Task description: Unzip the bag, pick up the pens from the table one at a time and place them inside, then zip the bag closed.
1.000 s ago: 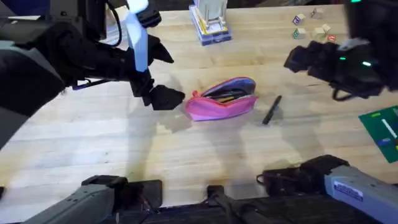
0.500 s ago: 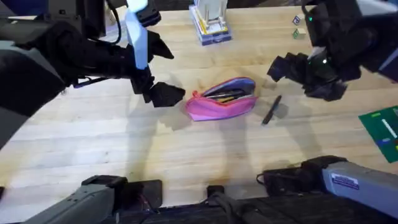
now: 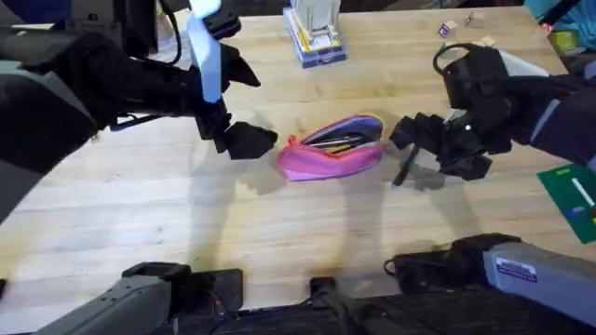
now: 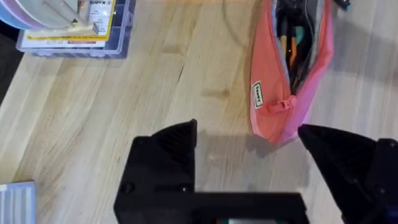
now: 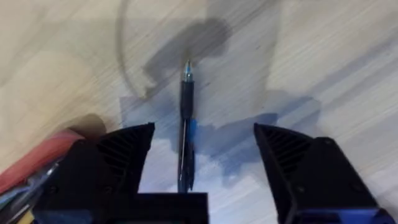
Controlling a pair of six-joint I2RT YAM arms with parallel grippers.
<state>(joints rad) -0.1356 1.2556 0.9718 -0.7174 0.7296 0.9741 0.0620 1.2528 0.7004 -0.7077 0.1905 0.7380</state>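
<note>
The pink bag (image 3: 333,149) lies in the middle of the table (image 3: 186,214) with its zipper open and pens showing inside. My left gripper (image 3: 247,141) hovers open just left of the bag's end (image 4: 289,68), its fingers (image 4: 177,146) empty. A black pen (image 3: 402,174) lies on the wood right of the bag. My right gripper (image 3: 416,140) is directly over it and open. In the right wrist view the pen (image 5: 185,137) lies between the spread fingers (image 5: 124,149), not touched, with the bag's edge (image 5: 34,168) off to one side.
A clear plastic box (image 3: 317,37) stands at the back centre, also seen in the left wrist view (image 4: 74,25). Small blocks (image 3: 466,33) lie at the back right. A green board (image 3: 573,200) sits at the right edge.
The right arm has swung left and down from the back right to hang over the black pen. The left arm and the bag have stayed put.
</note>
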